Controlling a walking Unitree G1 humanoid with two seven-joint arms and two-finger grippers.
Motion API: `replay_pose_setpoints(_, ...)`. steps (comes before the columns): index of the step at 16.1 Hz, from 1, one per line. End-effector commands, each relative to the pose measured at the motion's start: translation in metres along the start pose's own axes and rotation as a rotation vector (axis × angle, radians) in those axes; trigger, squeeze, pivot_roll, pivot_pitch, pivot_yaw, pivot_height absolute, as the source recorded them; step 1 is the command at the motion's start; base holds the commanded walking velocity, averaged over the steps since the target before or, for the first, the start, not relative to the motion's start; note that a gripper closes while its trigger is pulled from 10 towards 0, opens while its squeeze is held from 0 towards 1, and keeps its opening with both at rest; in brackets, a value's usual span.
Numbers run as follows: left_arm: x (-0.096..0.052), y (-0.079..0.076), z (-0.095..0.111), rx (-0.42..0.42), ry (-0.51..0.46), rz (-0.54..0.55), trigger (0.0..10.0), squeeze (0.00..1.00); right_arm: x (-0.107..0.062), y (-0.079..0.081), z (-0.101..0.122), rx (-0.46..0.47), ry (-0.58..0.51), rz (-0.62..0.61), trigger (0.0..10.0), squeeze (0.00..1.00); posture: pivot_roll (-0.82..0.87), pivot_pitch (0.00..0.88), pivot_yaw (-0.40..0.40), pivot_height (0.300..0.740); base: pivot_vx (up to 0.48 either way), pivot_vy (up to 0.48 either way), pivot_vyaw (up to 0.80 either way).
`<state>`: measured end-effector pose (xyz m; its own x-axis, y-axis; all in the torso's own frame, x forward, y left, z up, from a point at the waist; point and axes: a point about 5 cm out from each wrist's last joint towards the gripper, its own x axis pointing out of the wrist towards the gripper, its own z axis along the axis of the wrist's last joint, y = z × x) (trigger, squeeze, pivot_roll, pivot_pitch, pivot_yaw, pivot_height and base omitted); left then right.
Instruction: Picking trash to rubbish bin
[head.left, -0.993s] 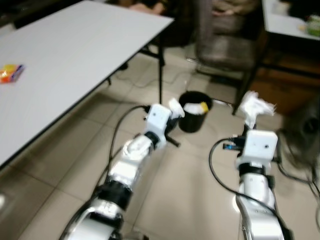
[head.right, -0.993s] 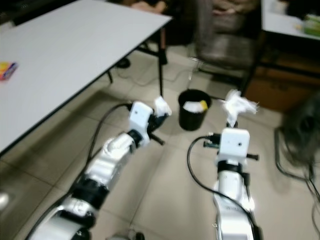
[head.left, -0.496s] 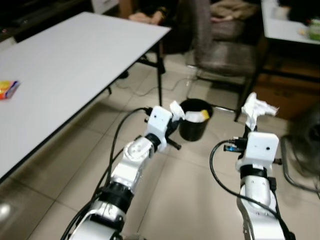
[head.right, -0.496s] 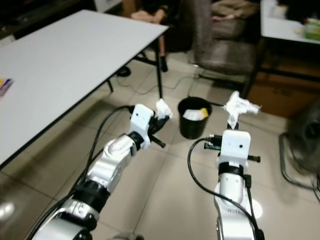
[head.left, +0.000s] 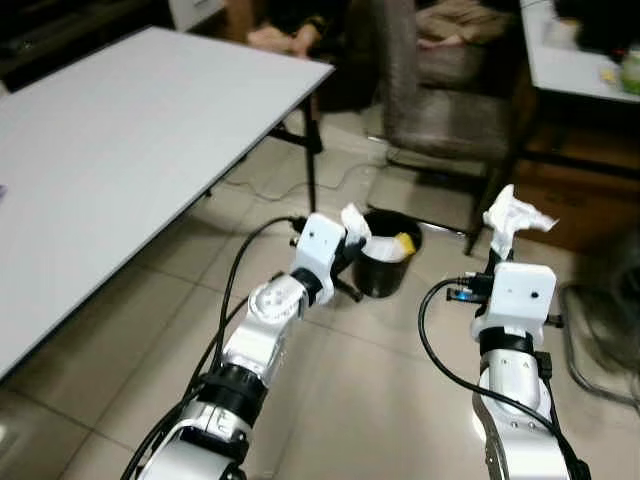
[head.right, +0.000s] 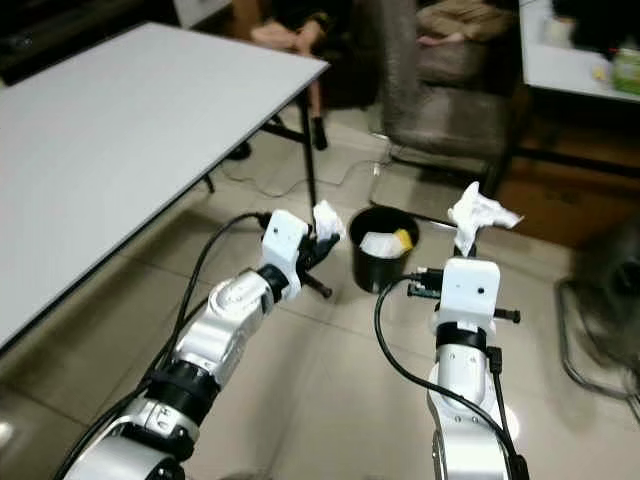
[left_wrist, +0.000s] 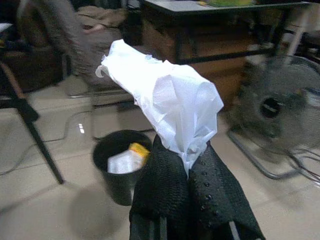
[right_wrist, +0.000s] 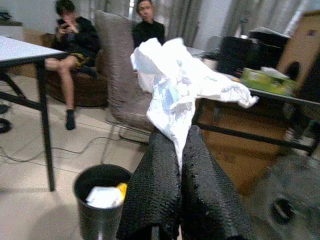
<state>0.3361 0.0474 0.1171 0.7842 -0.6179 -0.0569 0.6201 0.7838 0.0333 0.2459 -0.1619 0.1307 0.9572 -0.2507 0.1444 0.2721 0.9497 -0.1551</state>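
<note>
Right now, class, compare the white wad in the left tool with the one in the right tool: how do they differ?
The left tool's wad is smaller and compact; the right tool's wad is bigger, with a loose flap. The left wad sits beside the black bin's rim; the right wad is farther off. Both are white, crumpled, pinched between shut fingers.

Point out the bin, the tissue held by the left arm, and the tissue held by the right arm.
bin (head.right: 373, 270), right eye view, on its black front wall.
left tissue (left_wrist: 172, 102), left wrist view, on the middle of the wad.
right tissue (right_wrist: 172, 92), right wrist view, on the middle of the wad.
</note>
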Motion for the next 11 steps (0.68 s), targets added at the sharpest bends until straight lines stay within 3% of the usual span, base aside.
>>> replay_pose_setpoints(1,-0.003,0.0073,0.0005,0.017,0.007,0.01,10.0,0.0,-0.0009,0.0056,0.0022,0.002,-0.005,0.015,10.0,0.0,0.08,0.093,0.032,0.74,0.48,0.0,0.0)
replay_pose_setpoints(9,-0.0024,0.0039,0.0021,0.039,-0.003,-0.007,10.0,0.0,0.0008,0.0063,0.0008,0.002,0.004,0.016,10.0,0.0,0.08,0.091,0.028,0.74,0.48,0.0,0.0)
replay_pose_setpoints(11,-0.0028,0.0043,0.0015,0.039,-0.001,-0.006,10.0,0.0,0.0002,0.0064,0.0,0.007,0.007,0.016,10.0,0.0,0.08,0.091,0.028,0.74,0.48,0.0,-0.73)
